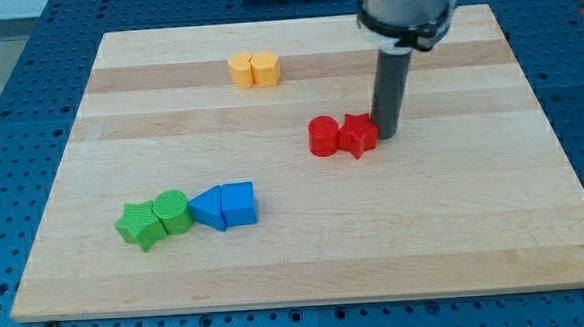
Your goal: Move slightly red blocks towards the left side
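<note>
Two red blocks sit side by side right of the board's middle: a red cylinder (323, 137) on the left and a red star-shaped block (358, 135) touching it on the right. My tip (386, 137) is down at the board, right against the right side of the red star-shaped block. The dark rod rises from there to the arm's head at the view's top.
Two yellow blocks (254, 69) touch each other near the view's top. A green star (140, 225) and green cylinder (173, 211) sit at lower left, next to two blue blocks (224, 205). The wooden board (476, 234) lies on a blue table.
</note>
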Robot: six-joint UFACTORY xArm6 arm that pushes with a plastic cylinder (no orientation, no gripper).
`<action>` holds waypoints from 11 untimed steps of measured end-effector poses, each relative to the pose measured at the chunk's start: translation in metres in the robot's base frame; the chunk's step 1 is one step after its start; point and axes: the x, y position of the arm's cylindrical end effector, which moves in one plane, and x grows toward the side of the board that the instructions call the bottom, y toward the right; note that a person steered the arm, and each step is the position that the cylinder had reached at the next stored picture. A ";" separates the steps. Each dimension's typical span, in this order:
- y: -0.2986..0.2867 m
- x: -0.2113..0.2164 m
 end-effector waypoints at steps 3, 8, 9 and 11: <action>0.078 0.066; -0.003 -0.006; -0.011 -0.011; -0.011 -0.016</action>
